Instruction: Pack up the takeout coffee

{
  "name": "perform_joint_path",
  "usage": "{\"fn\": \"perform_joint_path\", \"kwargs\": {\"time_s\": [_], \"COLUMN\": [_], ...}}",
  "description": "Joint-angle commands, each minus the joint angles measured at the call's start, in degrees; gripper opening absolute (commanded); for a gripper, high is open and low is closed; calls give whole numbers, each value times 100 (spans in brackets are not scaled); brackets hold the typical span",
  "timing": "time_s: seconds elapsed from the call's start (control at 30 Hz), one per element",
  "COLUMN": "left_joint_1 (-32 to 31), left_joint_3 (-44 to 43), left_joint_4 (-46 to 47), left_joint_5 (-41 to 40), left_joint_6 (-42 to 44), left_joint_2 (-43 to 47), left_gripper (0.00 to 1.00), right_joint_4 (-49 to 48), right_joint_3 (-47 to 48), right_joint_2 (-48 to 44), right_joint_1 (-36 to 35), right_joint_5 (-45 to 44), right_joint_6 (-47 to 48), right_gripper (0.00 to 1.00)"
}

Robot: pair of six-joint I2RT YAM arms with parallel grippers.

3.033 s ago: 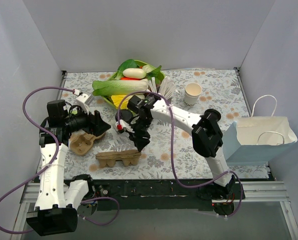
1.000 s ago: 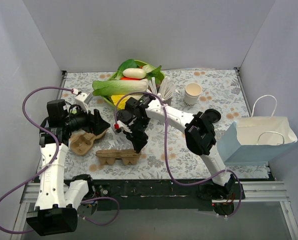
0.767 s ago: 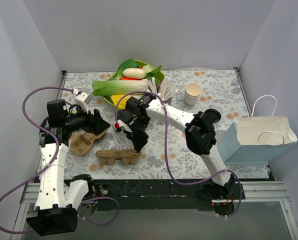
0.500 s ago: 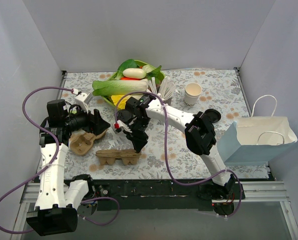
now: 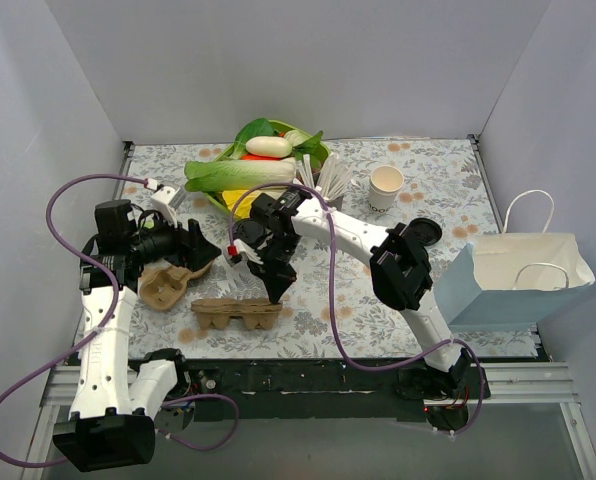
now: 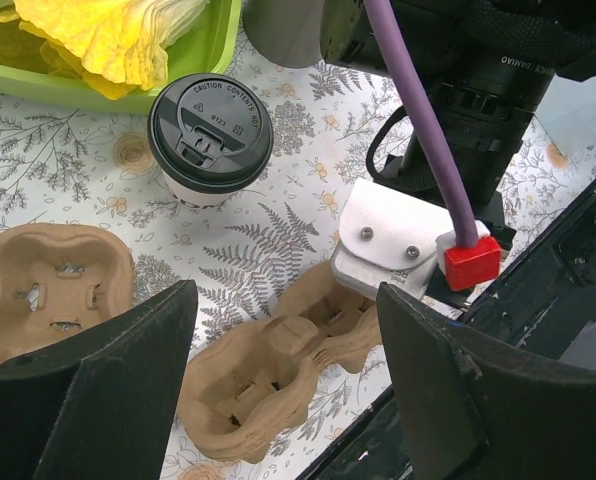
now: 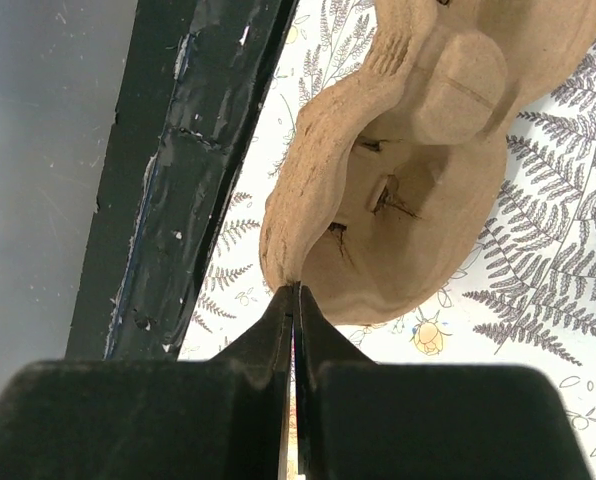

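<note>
Taking the small cream paper cup with round black plastic lid point(image 6: 210, 135) by its sidewall below the lid seems wisest: it looks light, crushable and tippy. It stands beside the green bowl point(image 6: 98, 92), beyond the left gripper's point(image 6: 283, 300) spread fingers, untouched. The right gripper point(image 7: 294, 295) pinches the brown pulp carrier's point(image 7: 418, 200) rim.

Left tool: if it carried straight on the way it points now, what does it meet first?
Probably the right gripper, just ahead of the left tool's open fingers in its wrist view. The lidded coffee cup sits off that line. Depth is unclear.
</note>
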State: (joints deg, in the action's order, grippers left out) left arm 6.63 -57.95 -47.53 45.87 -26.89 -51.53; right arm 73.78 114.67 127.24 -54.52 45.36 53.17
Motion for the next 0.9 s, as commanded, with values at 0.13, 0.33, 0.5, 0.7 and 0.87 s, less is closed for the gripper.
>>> {"fn": "perform_joint_path", "kwargs": {"time_s": [0.13,0.33,0.5,0.7,0.87], "left_joint_1": [-4,-13,-65,-294,-880], "left_joint_3": [-67,-58,-93,21,-32], "left_joint_4": [-257,-336,-590,-372,-125], "left_joint_5": [203,502,713,1073,1346], "left_joint_6": [702,1124,1581,1539,1257], "left_joint_2": [11,-41,37,29,-208], "left_gripper": [72,72,71,71,71], "right_joint_4": [-127,-270,119,-48,84], "right_joint_3": [564,-77,246,-66,-1445], "right_joint_2": [-1068,-2168,-2238,-2651,-3055], "right_joint_1": [-67,-102,-120,-23,152], "right_joint_5": [-870,-1662,-1608,-1837,-2190], "right_joint_6": [-957,-896,-1266,-1073,-414], "right_gripper": [1,1,1,1,14]}}
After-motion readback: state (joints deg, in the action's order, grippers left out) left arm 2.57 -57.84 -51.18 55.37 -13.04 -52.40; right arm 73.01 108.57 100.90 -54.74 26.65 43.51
